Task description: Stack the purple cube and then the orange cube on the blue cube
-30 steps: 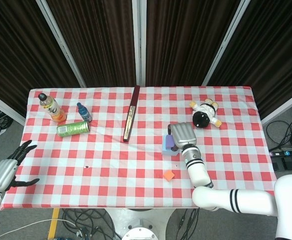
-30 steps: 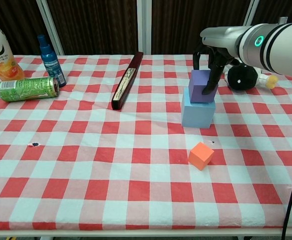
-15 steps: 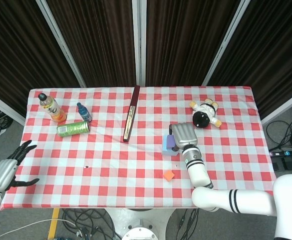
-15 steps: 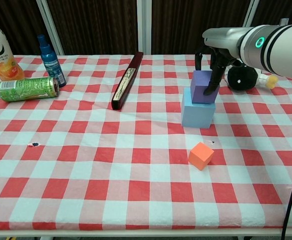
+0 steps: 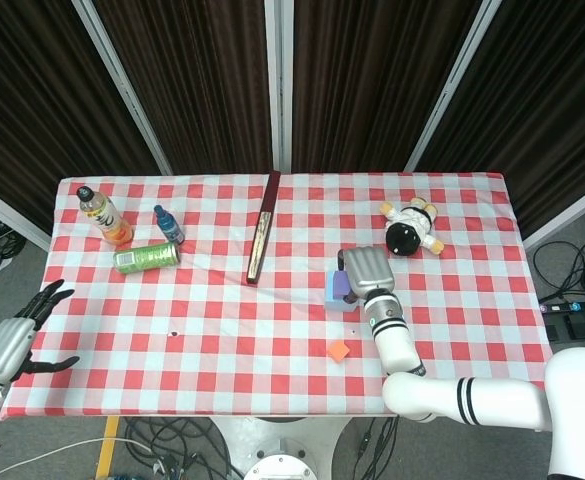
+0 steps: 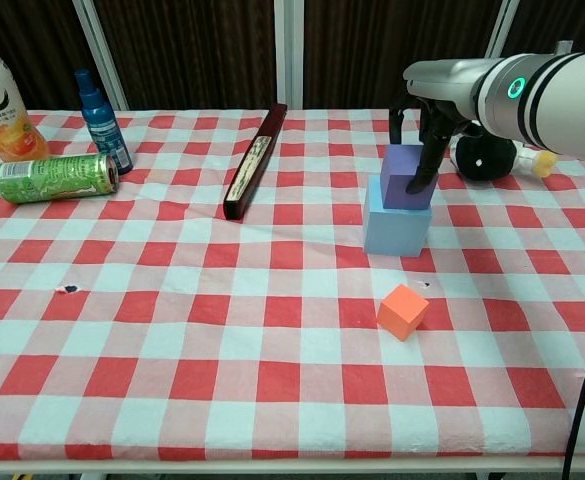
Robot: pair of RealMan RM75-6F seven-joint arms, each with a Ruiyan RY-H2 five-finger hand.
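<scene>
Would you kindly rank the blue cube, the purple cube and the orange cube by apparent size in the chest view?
1. blue cube, clearly largest.
2. purple cube, sitting on the blue one with the right hand at it.
3. orange cube, which looks smallest although it lies nearer the camera.

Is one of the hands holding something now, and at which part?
The right hand grips the purple cube by its sides from above, on the blue cube. The left hand holds nothing.
</scene>
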